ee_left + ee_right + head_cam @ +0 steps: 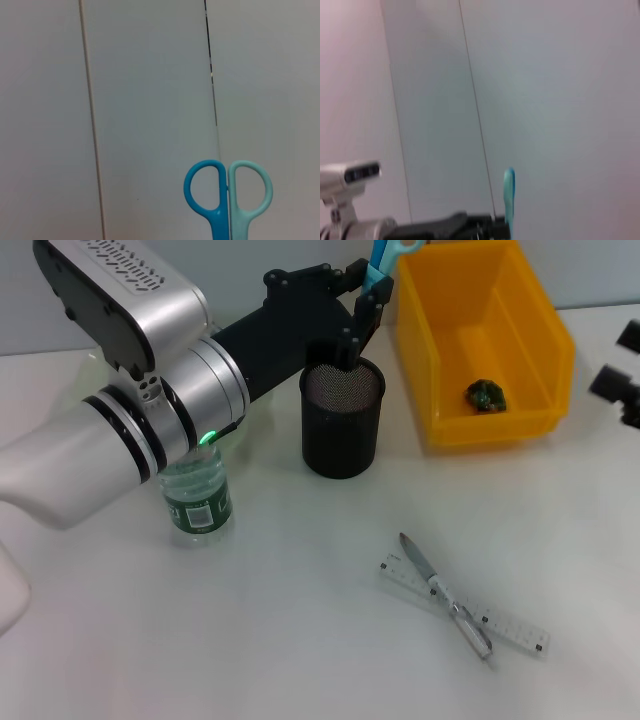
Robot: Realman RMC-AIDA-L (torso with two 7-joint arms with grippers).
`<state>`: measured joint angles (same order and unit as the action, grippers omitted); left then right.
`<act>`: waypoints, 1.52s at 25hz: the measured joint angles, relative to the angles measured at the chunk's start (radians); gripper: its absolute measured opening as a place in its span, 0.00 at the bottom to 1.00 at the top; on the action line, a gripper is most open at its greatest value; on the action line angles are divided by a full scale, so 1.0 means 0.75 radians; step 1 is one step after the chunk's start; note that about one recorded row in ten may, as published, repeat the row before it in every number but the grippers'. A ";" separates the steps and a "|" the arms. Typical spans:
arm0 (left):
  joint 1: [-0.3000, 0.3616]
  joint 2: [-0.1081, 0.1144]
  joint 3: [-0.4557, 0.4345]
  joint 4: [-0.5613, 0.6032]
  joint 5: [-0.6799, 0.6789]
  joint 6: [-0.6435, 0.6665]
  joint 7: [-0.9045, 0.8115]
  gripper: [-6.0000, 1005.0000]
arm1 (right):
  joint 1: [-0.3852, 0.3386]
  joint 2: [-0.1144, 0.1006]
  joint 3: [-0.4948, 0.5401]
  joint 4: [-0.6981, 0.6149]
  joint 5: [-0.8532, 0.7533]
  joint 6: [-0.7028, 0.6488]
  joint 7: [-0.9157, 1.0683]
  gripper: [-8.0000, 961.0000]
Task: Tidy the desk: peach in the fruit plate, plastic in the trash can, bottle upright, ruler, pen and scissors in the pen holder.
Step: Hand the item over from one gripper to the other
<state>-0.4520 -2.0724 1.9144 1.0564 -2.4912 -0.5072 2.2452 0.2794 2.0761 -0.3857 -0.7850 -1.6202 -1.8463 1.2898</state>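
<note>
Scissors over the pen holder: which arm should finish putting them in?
Left. Its gripper is shut on the scissors, handles up, right above the pen holder. The right gripper is high above the table, off to the right, away from the holder.

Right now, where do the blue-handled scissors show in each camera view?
Head view: blue-handled scissors at top centre, held by the left gripper above the black mesh pen holder.
Left wrist view: handle loops at the bottom edge.
Right wrist view: blue handle edge-on, low centre.
Shared landmark: the scissors' handles.
</note>
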 joint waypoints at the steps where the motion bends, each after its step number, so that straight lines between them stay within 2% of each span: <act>1: 0.001 0.000 0.000 0.002 0.000 0.000 0.000 0.24 | 0.000 0.000 0.000 0.000 0.000 0.000 0.000 0.83; 8: 0.017 -0.003 0.022 0.006 0.000 -0.003 0.001 0.24 | 0.046 0.004 -0.004 0.117 0.113 -0.014 -0.099 0.83; 15: 0.042 -0.006 0.073 0.021 -0.002 -0.007 0.001 0.24 | 0.204 0.005 -0.007 0.281 0.140 0.012 -0.225 0.83; 23: 0.087 -0.008 0.125 0.081 0.000 -0.004 0.001 0.24 | 0.240 0.007 0.005 0.392 0.157 0.034 -0.307 0.83; 30: 0.080 -0.008 0.133 0.075 -0.004 0.002 0.020 0.24 | 0.281 0.010 0.006 0.547 0.172 0.056 -0.407 0.83; 38: 0.072 -0.010 0.125 0.068 -0.017 0.045 0.067 0.24 | 0.314 0.013 -0.003 0.640 0.179 0.090 -0.483 0.83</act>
<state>-0.3979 -2.0800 2.0079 1.1077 -2.5040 -0.4731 2.2956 0.5153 2.0856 -0.3878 -0.3051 -1.4863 -1.7786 0.9272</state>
